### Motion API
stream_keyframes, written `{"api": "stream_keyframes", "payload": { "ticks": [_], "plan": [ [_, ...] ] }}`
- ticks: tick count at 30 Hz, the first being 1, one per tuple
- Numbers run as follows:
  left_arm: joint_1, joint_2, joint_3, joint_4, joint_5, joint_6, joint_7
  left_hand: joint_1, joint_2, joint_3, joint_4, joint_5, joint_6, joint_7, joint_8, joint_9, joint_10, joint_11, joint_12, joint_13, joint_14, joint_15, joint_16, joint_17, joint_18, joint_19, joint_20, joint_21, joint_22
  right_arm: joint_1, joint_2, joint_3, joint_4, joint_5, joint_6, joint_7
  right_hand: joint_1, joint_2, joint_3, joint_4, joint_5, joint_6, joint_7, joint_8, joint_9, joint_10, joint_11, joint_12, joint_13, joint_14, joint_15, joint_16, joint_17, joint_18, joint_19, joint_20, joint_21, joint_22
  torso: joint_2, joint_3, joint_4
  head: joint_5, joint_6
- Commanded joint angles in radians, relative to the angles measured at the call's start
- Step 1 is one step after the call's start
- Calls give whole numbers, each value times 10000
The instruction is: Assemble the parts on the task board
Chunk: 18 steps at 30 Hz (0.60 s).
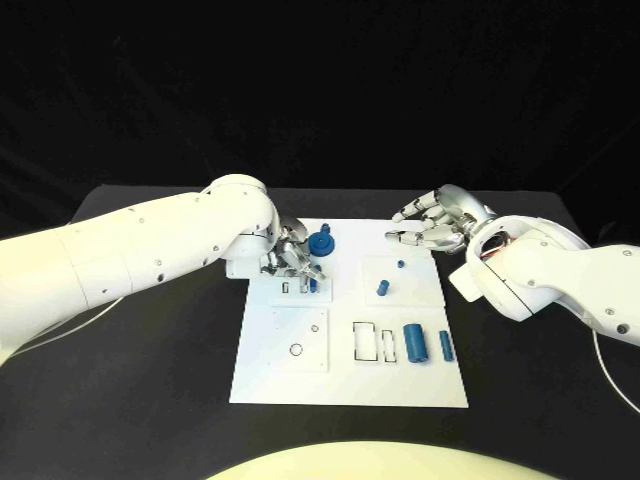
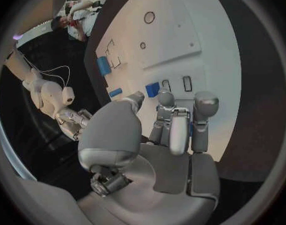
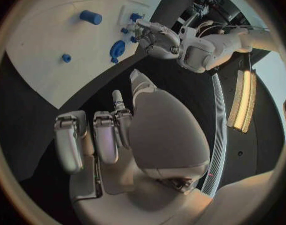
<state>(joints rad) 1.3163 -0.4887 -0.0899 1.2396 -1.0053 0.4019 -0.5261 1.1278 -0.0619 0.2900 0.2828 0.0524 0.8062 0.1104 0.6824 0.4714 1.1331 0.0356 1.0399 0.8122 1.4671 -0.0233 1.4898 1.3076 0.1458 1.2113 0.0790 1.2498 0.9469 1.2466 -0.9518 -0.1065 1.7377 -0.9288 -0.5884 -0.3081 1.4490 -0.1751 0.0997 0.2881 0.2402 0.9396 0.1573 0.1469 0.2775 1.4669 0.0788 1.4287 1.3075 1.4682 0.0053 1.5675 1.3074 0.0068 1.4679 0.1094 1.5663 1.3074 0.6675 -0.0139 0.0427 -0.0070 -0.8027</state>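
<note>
The white task board (image 1: 349,380) lies mid-table. My left hand (image 1: 294,260) reaches down at its far left part, next to a blue gear (image 1: 323,244). In the left wrist view the thumb and a finger of that hand (image 2: 161,135) are open above a small blue block (image 2: 152,89) standing at the board (image 2: 199,30); the block (image 1: 309,285) sits beside small rectangular slots. My right hand (image 1: 433,225) hovers off the board's far right corner, fingers apart and holding nothing (image 3: 118,135). A short peg (image 1: 400,265) and a blue cylinder (image 1: 382,290) stand on a raised square.
Two more blue pieces (image 1: 414,343) (image 1: 446,345) lie at the board's right side near an outlined rectangular slot (image 1: 365,340). A round hole (image 1: 294,349) marks the left plate. Black table (image 1: 147,380) surrounds the board. A white cable (image 1: 616,380) trails at the right.
</note>
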Motion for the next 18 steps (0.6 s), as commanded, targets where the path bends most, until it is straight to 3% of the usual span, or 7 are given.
{"api": "stream_keyframes", "payload": {
  "ticks": [1,18],
  "plan": [
    [-8,61,0,-16,171,51,17,115,7,76,4,-25,35,-44,44,13,38,-33,50,20,510,-57,34,1183,-199,-29,-21,56,13,1,21,4,-8,-30,167,16,-25,47,52,4,60,67,13,68,-2,-47,-38,-9,1520,1026,-23,33,2634,-68,1029,-15,45,2634,3,0,-2,-5,-5],
    [-127,204,-38,-243,187,-76,31,344,53,227,-12,-24,87,-83,107,104,96,-67,105,88,530,-83,65,1229,-207,-16,-25,117,84,1,49,4,-21,-32,239,-7,-20,60,67,3,72,71,11,76,-2,-44,-39,-5,1522,1026,-26,33,2634,-68,1029,-17,45,2634,2,2,-7,-35,-36]
  ]
}}
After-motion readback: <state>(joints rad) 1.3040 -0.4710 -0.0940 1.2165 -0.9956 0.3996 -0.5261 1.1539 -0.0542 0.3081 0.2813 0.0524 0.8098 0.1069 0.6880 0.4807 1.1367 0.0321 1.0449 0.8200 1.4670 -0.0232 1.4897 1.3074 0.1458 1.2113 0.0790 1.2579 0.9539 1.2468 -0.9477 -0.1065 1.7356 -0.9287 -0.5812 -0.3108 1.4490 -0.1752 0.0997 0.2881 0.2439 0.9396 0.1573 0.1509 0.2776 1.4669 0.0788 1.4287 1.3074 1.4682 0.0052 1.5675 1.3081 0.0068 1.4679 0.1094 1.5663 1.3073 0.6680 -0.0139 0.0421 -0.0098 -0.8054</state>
